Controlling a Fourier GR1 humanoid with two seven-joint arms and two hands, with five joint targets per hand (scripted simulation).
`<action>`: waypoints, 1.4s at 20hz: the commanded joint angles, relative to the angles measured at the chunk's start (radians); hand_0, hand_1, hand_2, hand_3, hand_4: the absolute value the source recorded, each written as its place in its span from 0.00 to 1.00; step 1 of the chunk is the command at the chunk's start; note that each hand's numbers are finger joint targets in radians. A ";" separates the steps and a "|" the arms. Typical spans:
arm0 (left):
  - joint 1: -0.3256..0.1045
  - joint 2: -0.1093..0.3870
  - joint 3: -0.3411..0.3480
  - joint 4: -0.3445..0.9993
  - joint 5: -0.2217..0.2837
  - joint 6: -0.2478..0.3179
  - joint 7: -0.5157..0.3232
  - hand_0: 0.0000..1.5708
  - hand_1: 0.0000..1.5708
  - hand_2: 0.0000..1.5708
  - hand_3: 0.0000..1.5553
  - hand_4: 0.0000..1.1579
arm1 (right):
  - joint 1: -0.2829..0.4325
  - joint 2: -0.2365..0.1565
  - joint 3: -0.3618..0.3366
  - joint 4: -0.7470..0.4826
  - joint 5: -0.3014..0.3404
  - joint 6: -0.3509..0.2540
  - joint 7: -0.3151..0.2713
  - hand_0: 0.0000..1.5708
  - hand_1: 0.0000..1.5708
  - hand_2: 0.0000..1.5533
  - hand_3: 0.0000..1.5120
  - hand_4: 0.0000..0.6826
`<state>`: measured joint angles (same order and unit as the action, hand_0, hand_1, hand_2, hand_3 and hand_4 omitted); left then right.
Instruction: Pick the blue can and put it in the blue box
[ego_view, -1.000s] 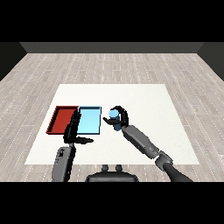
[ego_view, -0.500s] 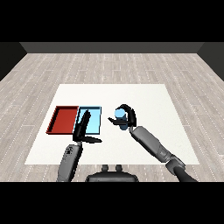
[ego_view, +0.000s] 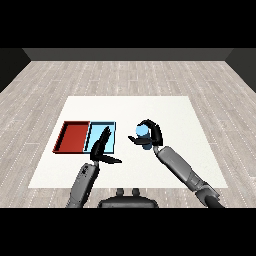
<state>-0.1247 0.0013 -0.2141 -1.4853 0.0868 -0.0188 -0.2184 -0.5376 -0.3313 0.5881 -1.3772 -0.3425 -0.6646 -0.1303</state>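
Note:
The blue can is held above the white table, right of the trays. My right hand curls round it, fingers over the top and thumb at its left side. The light blue tray lies left of the can, and the red tray adjoins it on the left. My left hand reaches over the blue tray's front edge with straight fingers and the thumb out to the right, holding nothing.
The white table ends in a front edge close to both forearms. Grey wooden floor surrounds it. Bare table surface stretches right of the can and behind the trays.
My left arm has moved to the right and brought its hand over the blue tray. My right hand with the can has shifted slightly to the right.

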 joint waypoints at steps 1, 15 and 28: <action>0.004 -0.001 -0.081 0.012 0.029 0.054 0.018 0.00 0.00 0.00 0.00 0.00 | -0.014 0.034 -0.079 0.067 0.043 0.096 -0.027 0.93 0.93 0.94 0.92 0.90; -0.122 -0.001 -0.141 0.131 0.086 0.149 0.023 0.00 0.00 0.00 0.00 0.00 | 0.107 0.122 -0.162 -0.150 0.288 0.190 0.142 0.95 0.95 0.95 0.93 0.89; -0.206 -0.001 -0.182 0.287 0.196 0.215 -0.030 0.00 0.00 0.00 0.00 0.00 | 0.133 0.279 -0.216 -0.124 0.391 0.295 0.101 0.94 0.94 0.94 0.92 0.90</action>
<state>-0.3094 0.0003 -0.4132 -1.2211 0.2735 0.1962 -0.2650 -0.4233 -0.0838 0.3821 -1.4690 0.0109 -0.4046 -0.0497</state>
